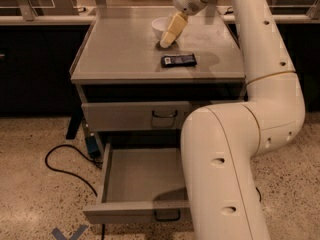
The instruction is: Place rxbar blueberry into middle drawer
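Note:
The rxbar blueberry (178,60), a dark flat bar with pale label marks, lies on the grey cabinet top (120,49), right of centre. My gripper (169,34) hangs above the top, just in front of a white bowl (160,26) and above the bar's left end, not touching it. It holds nothing that I can see. The middle drawer (116,176) is pulled out wide open at the bottom, with its dark loop handle (167,216) on the front. Its inside looks bare, and my arm hides its right part.
The closed upper drawer front (125,116) sits above the open one. My large white arm (225,149) stands in front of the cabinet's right side. A black cable (65,166) and a blue plug lie on the speckled floor at the left. Dark counters run behind.

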You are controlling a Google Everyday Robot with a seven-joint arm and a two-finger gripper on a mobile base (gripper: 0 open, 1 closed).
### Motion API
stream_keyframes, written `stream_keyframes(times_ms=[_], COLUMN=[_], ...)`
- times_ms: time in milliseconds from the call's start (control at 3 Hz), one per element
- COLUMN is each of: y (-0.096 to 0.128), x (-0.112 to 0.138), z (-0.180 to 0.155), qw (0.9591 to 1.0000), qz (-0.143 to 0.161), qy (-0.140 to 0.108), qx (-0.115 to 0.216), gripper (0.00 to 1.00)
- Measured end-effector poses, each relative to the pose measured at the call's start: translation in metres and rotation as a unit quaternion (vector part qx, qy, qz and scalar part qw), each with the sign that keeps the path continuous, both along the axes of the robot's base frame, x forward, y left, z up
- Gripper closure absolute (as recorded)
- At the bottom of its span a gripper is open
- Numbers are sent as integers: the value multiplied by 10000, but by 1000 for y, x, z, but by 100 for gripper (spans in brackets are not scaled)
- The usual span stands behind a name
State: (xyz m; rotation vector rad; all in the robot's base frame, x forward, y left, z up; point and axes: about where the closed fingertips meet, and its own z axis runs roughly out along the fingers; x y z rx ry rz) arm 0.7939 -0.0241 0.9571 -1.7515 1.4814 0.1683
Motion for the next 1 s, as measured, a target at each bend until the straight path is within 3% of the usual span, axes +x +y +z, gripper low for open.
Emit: stream_keyframes(times_ms=[333, 667, 1000], y=[-39, -144, -143], x=[-3, -20, -19], z=[18, 70, 69], qw=[9986, 9858, 9858], qz=[-329, -968, -962], qy=[-53, -631, -628], qx=[422, 1221, 1223], gripper=[0, 0, 0])
